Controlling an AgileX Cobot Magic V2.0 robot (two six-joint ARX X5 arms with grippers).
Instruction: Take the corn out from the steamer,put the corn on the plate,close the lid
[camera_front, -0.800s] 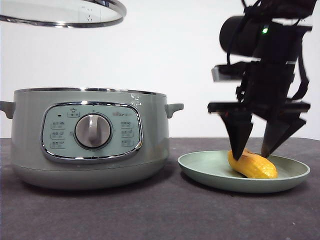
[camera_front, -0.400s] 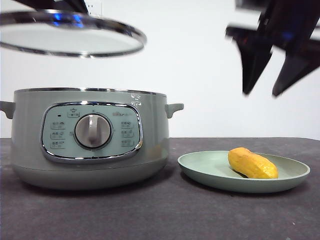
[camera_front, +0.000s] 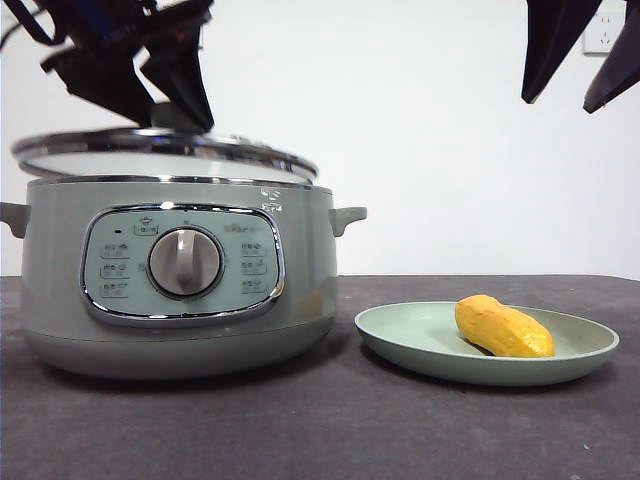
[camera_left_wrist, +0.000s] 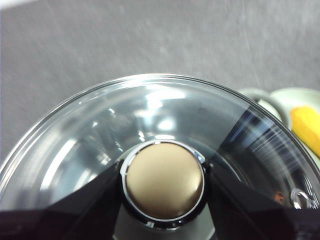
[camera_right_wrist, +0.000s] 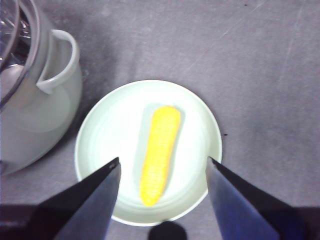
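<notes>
The corn lies on the pale green plate to the right of the steamer. My left gripper is shut on the knob of the glass lid. It holds the lid slightly tilted, right at the steamer's rim. High above the plate, my right gripper stands open with nothing in it. The right wrist view looks straight down on the corn and the plate, between the right gripper's spread jaws.
The steamer's side handle points toward the plate, with a narrow gap between pot and plate. Dark grey tabletop lies in front of both. A white wall stands behind.
The lid has come down from high above to the steamer's rim. My right gripper moved away from the corn and rose well clear of the plate.
</notes>
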